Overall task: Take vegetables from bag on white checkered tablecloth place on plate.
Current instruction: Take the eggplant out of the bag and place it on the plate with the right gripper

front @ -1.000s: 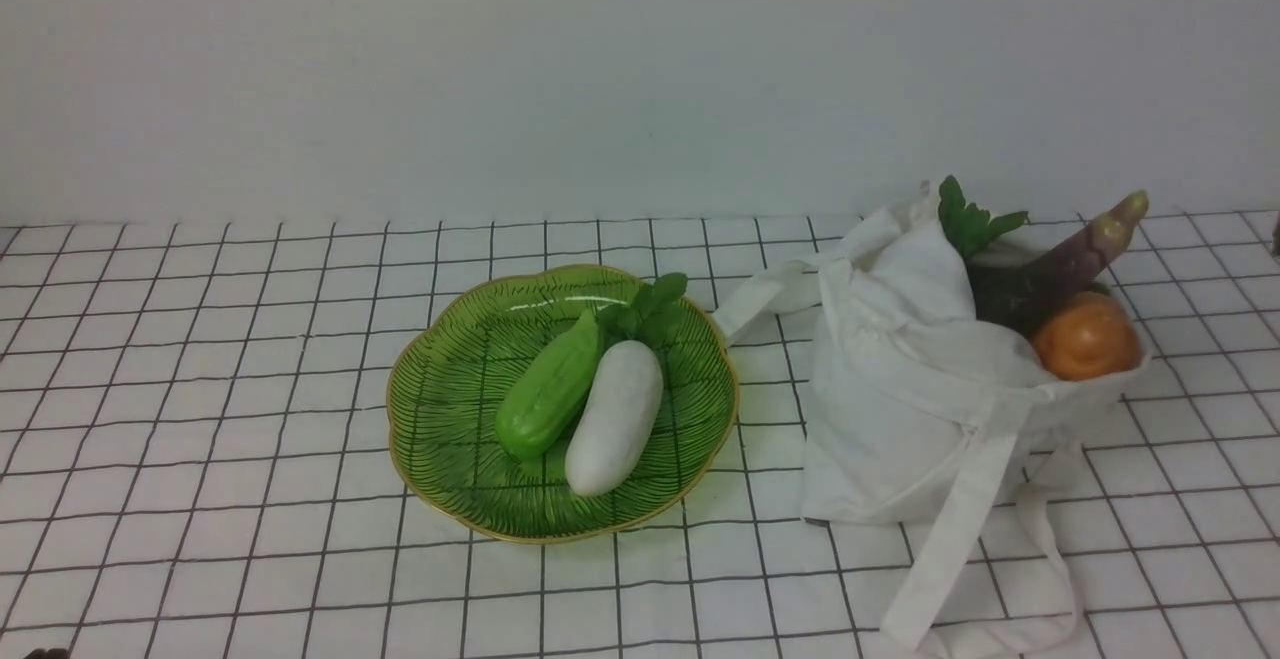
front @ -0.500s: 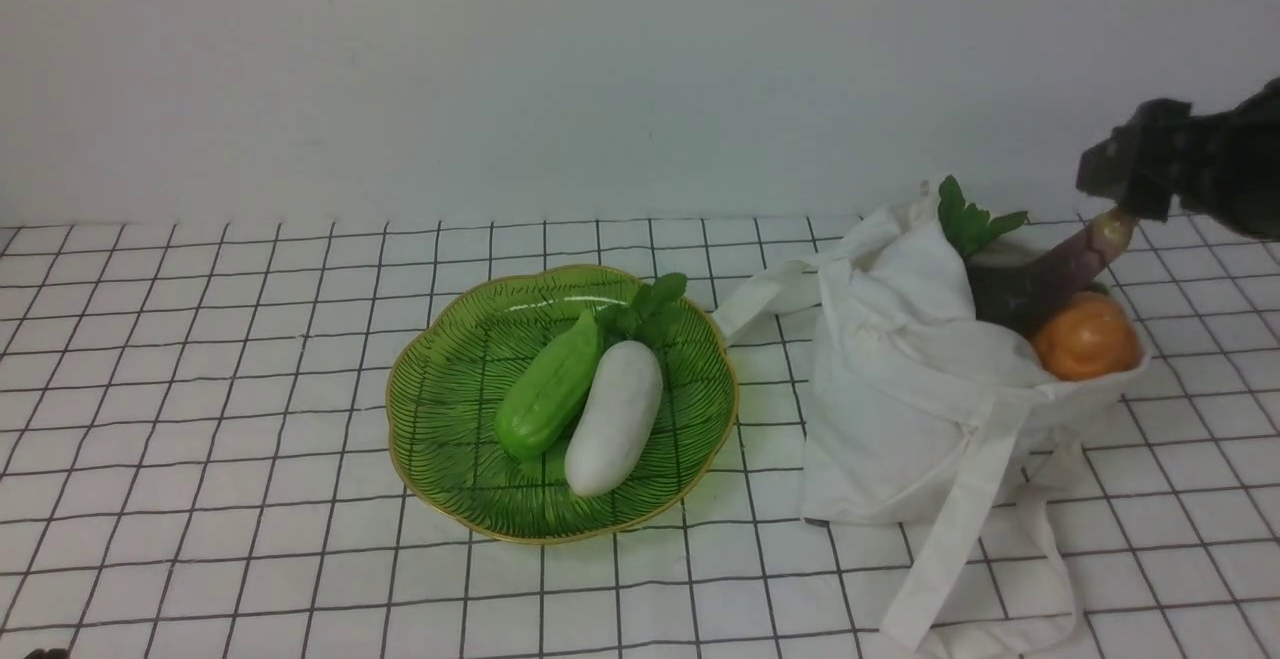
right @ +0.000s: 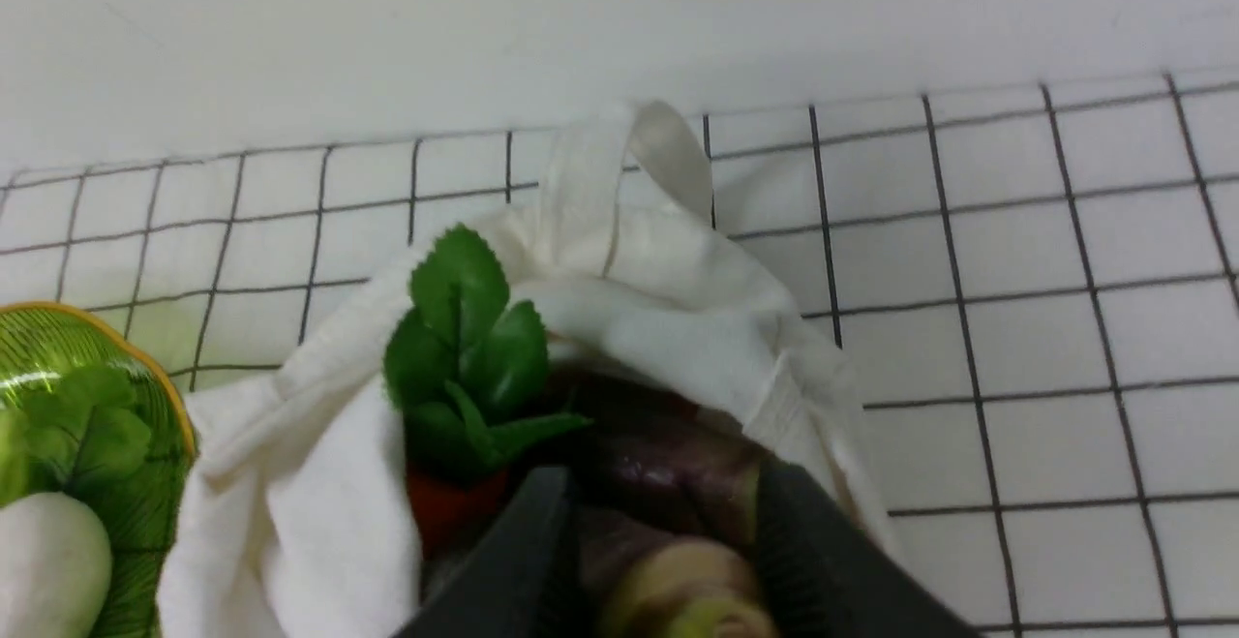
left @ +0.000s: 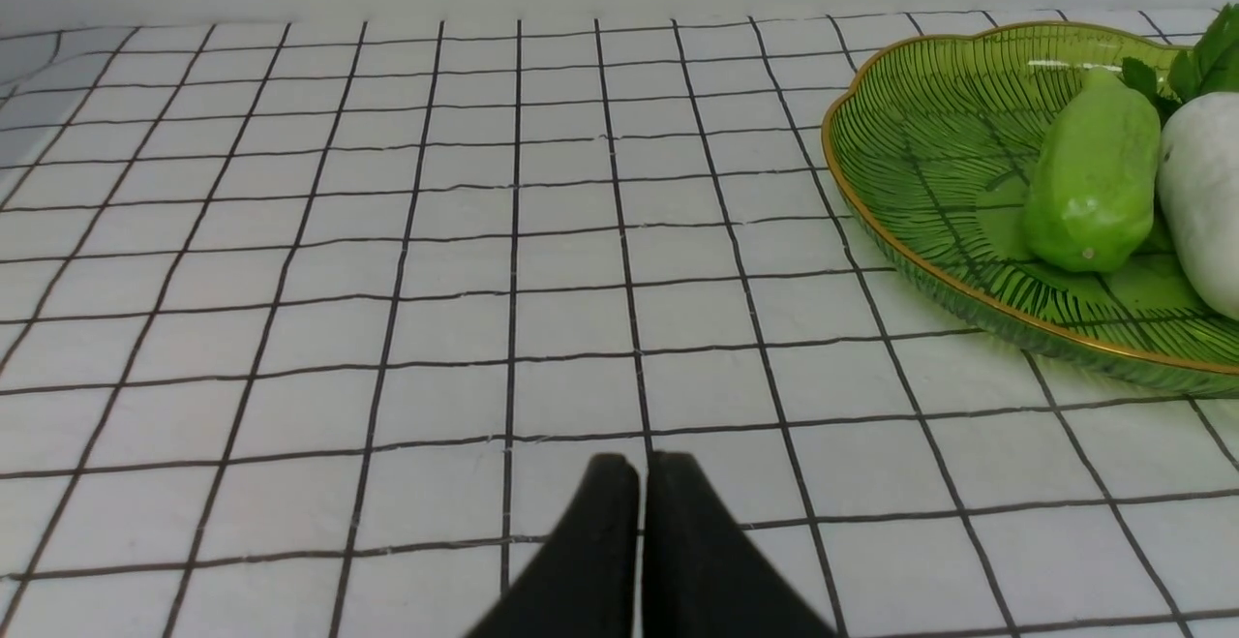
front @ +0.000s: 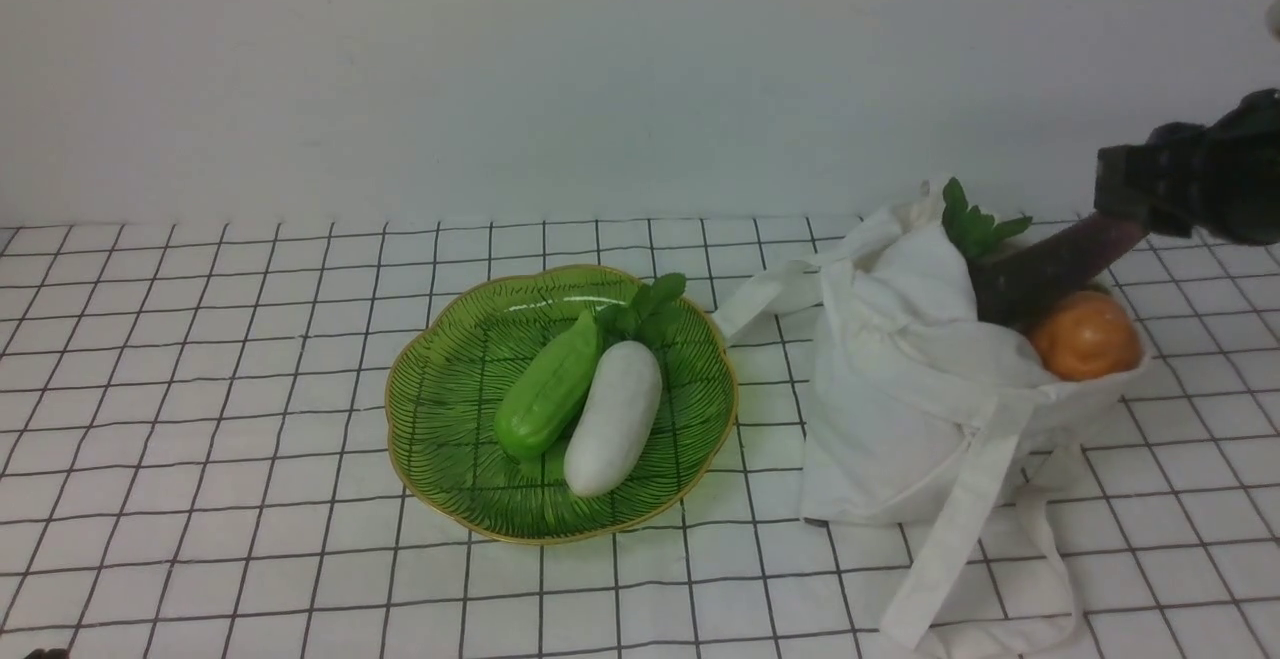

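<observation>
The eggplant stands in the mouth of the bag. Its dark body is buried in the cloth and its stem end projects outward. Its long axis slants up out of the bag, rising toward the robot's right and rear.

The right gripper is at that raised end. In the right wrist view its fingers stand apart, one on each side of the stem, with the eggplant filling the space between them. The pads are already pressing. The right arm is clearly the nearer one.

Extraction is best made along the long axis, up and out of the bag. The space above the bag is unobstructed.

Obstacles at the bag's mouth:
- The orange round vegetable lies just under the eggplant, apparently touching it.
- The leafy green stands beside it, on the bag's left.
- The soft bag rim may drag along with the eggplant.

The plate sits on the white checkered tablecloth to the bag's left, and a strap handle reaches nearly to its rim. It already carries a green vegetable and a white vegetable, side by side. Bare room remains on the plate's half farther from the bag.

The left gripper has its fingers pressed together, holding nothing. It hangs over bare tablecloth, probably beyond the plate from the bag.
</observation>
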### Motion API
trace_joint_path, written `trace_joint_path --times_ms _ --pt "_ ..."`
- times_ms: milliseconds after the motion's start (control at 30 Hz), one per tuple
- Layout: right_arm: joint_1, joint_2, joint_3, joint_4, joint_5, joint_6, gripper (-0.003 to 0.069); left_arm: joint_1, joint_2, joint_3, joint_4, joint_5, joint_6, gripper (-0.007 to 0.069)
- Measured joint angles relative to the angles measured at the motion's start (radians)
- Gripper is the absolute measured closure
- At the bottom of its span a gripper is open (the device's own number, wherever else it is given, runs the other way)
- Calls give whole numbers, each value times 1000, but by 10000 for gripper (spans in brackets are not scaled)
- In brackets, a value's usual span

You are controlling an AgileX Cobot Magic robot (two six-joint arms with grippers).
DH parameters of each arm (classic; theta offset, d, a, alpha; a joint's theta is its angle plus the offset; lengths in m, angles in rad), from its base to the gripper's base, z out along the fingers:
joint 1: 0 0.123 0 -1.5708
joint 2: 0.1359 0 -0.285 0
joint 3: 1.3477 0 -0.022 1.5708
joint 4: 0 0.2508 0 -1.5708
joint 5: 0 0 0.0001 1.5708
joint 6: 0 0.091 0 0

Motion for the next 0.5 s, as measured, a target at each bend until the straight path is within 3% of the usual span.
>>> trace_joint_path --times_ms 233,333,500 --pt "0 -134 -44 -1 56 -9 442 0 0 0 0 0 -5 632" --pt "11 -191 -82 83 98 -14 442 0 0 0 0 0 -5 632" --pt "162 -175 -93 257 101 -156 442 0 0 0 0 0 -5 632"
